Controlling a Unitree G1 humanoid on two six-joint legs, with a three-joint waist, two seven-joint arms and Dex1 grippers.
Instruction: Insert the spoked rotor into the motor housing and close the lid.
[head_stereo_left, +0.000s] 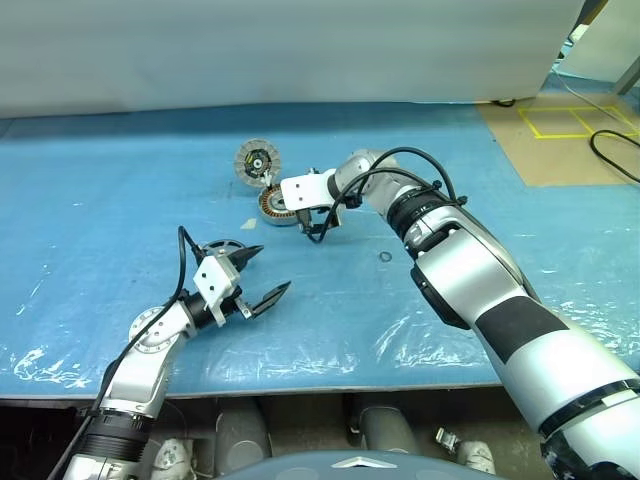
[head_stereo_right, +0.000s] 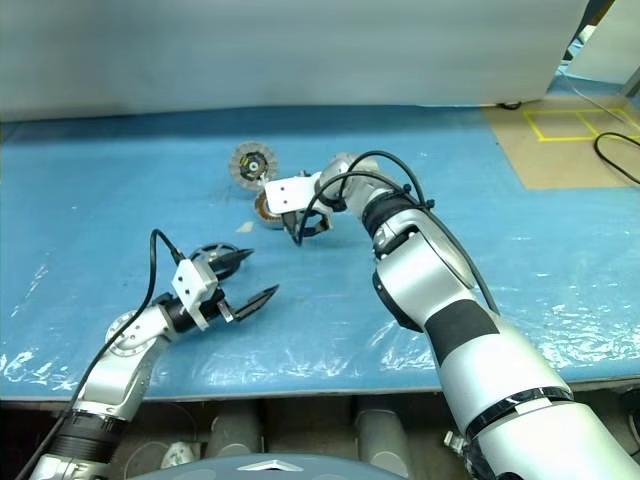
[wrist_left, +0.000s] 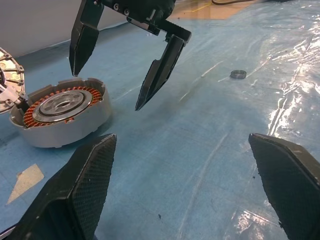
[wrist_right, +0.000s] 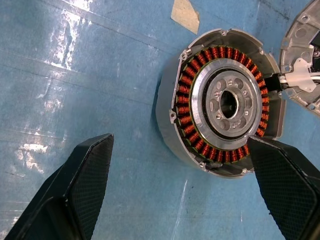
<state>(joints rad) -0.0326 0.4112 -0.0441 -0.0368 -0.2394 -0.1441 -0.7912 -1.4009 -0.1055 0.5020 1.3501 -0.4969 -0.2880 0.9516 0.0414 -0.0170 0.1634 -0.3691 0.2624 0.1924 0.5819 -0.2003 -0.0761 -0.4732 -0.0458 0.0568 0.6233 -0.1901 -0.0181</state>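
Note:
The motor housing (head_stereo_left: 275, 206) lies on the blue sheet, its copper windings (wrist_right: 187, 107) ringing a silvery centre. The lid (head_stereo_left: 257, 161) stands open behind it, joined at the rim, with its pale segmented face showing. My right gripper (head_stereo_left: 322, 226) hangs open just beside and above the housing (wrist_left: 60, 112), pointing down, with nothing between its fingers (wrist_left: 159, 75). The spoked rotor (head_stereo_right: 214, 252) lies flat on the sheet nearer me, partly hidden behind my left gripper (head_stereo_left: 257, 276). That gripper is open, empty and held level.
A small dark ring (head_stereo_left: 385, 257) lies on the sheet to the right of the housing. A yellow tape scrap (wrist_right: 185, 15) sits by the housing. The table's front edge (head_stereo_left: 300, 375) runs close below my left gripper. A cable (head_stereo_left: 612, 155) lies on the brown patch of the table top at far right.

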